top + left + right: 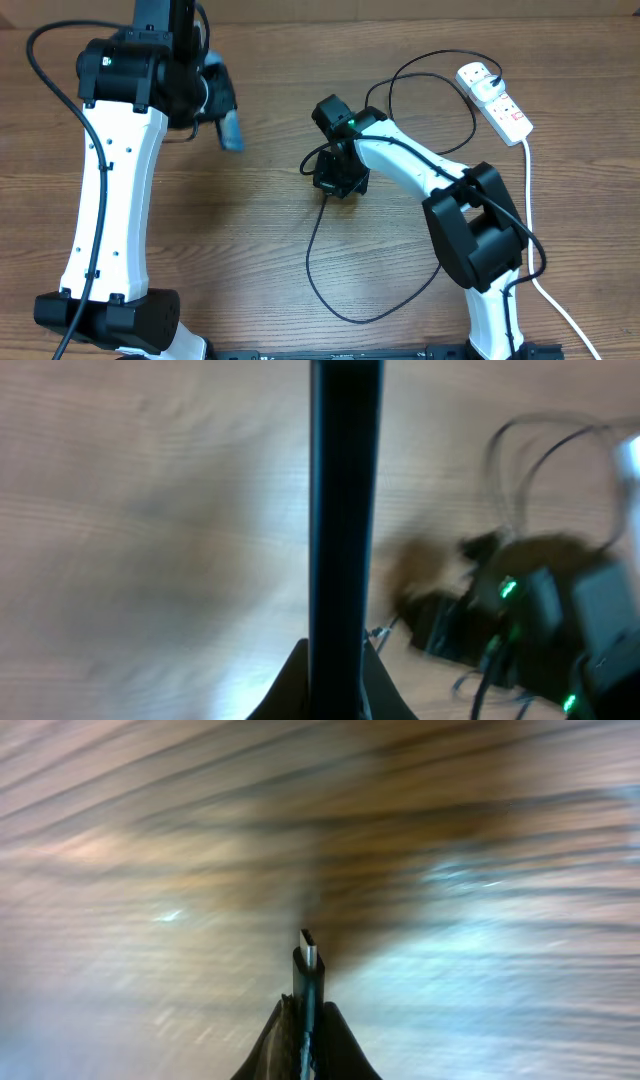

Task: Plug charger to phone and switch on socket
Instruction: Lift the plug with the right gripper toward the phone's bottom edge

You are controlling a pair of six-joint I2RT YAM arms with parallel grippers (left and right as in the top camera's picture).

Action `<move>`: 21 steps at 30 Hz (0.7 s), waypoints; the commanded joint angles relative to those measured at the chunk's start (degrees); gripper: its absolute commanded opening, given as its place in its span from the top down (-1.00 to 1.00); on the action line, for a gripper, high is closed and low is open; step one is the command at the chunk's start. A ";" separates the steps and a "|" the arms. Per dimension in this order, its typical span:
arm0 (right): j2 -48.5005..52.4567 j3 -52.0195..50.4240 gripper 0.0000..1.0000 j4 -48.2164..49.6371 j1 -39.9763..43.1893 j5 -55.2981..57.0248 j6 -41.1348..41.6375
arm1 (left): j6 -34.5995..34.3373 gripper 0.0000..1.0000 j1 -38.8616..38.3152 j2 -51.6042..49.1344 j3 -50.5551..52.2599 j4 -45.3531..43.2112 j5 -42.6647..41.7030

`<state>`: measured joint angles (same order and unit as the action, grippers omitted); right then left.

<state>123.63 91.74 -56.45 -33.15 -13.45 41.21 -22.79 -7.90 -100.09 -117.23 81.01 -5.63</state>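
left end effector (338, 685): clamped on phone (345, 500), held edge-on above desk (260, 220). right end effector (307, 1032): pinching charger (309, 958) tip. socket (497, 100): far right corner.

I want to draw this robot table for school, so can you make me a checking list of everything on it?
Surface: brown wooden table.
Job's things: slim smartphone with a blue-cyan screen, held by the left arm; thin black charger cable with small metal connector tip; white power strip with red switches, top right.
Clutter: nothing seen.
Grippers: left jaws shut on the phone; right jaws shut on the connector.
Cables: charger loops over the table; thick white lead runs down the right side.
Surroundings: nothing seen.
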 commanded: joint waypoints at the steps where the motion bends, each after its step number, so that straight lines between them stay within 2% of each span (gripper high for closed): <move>1: -8.83 3.02 0.93 0.33 0.39 -10.99 -8.20 | 0.96 0.92 0.55 0.35 -0.15 -7.39 -8.24; 8: -20.50 3.02 0.93 -1.49 0.33 -20.46 -19.56 | 0.92 0.92 4.63 0.35 -0.15 -20.39 -32.30; 13: -27.06 3.02 0.93 -0.79 0.26 -28.81 -25.31 | 0.94 0.92 6.03 0.35 -0.15 -22.47 -43.74; 16: -30.18 3.02 0.93 0.33 0.26 -29.66 -25.29 | 0.96 0.92 6.01 0.35 -0.15 -22.73 -49.48; 21: -34.18 3.02 0.93 1.99 0.20 -29.73 -26.71 | 0.98 0.92 6.01 0.35 -0.15 -22.73 -52.52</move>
<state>92.73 93.82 -55.05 -32.99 -41.15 16.69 -22.37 -1.89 -100.20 -117.10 58.74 -50.54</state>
